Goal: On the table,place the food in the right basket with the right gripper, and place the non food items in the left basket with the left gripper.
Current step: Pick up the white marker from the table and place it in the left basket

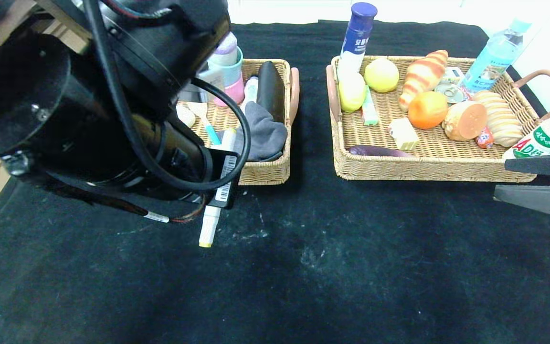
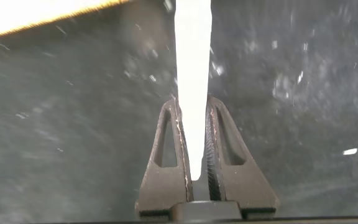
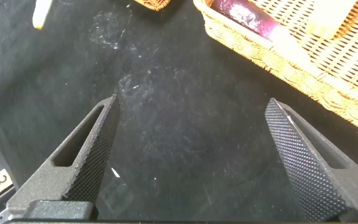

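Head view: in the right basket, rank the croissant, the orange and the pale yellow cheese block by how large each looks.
1. croissant, the longest of the three.
2. orange, round and clearly smaller in extent.
3. cheese block, the smallest.
All three lie close together in the right basket, so nearness to the camera hardly affects the order.

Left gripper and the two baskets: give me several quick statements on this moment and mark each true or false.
1. The left gripper is shut on the white marker. True.
2. The right gripper holds the orange. False: its jaws stand open and empty over the black tablecloth; the orange lies in the right basket.
3. The marker is already in the left basket. False: it is held in front of the basket, over the cloth.
4. A croissant lies in the right basket. True.
5. The grey cloth lies in the right basket. False: it is in the left basket.
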Controlling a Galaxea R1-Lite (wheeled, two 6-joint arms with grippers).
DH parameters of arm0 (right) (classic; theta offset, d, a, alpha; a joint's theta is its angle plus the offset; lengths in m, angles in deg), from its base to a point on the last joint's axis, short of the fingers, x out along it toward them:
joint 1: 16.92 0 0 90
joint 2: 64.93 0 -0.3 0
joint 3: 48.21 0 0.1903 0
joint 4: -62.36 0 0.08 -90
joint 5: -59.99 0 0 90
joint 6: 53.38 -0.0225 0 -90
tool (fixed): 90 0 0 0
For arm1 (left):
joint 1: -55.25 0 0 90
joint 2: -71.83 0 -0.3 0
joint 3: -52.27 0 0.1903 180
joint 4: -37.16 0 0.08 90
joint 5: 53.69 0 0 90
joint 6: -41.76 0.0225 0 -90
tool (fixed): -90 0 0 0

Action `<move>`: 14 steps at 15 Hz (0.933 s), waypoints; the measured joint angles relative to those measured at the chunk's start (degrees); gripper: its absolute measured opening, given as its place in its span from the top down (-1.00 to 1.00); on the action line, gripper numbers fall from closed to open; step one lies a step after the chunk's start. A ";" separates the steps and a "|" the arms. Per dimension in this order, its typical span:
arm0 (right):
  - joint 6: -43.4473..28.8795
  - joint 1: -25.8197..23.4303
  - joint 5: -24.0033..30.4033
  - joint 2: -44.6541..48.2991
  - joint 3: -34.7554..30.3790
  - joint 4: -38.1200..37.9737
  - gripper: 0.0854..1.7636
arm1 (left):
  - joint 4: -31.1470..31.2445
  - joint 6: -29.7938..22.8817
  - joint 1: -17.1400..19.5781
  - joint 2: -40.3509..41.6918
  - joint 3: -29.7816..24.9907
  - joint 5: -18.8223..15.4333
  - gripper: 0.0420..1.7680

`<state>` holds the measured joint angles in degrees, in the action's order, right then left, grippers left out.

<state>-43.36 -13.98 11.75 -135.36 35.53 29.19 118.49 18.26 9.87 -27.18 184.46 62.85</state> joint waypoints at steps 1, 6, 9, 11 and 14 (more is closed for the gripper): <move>0.00 0.00 -0.02 0.00 0.00 0.02 -0.94 | -0.76 1.34 0.96 0.48 0.21 -0.02 0.76; 0.00 -0.02 -0.41 -0.02 0.07 0.00 -0.94 | -8.16 8.51 8.40 2.96 0.27 -2.62 0.76; -0.05 -0.07 -0.52 -0.02 0.18 0.02 -0.94 | -11.50 11.54 12.75 4.22 0.00 -6.56 0.76; -0.05 -0.07 -0.55 -0.02 0.18 0.02 -0.94 | -13.90 14.12 15.92 4.74 -0.09 -8.91 0.76; -0.07 -0.07 -0.55 -0.02 0.21 0.02 -0.94 | -16.46 16.59 20.86 5.08 -0.04 -12.57 0.76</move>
<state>-43.43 -14.05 11.20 -135.38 35.74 29.22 102.03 34.85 30.72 -22.10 184.42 50.28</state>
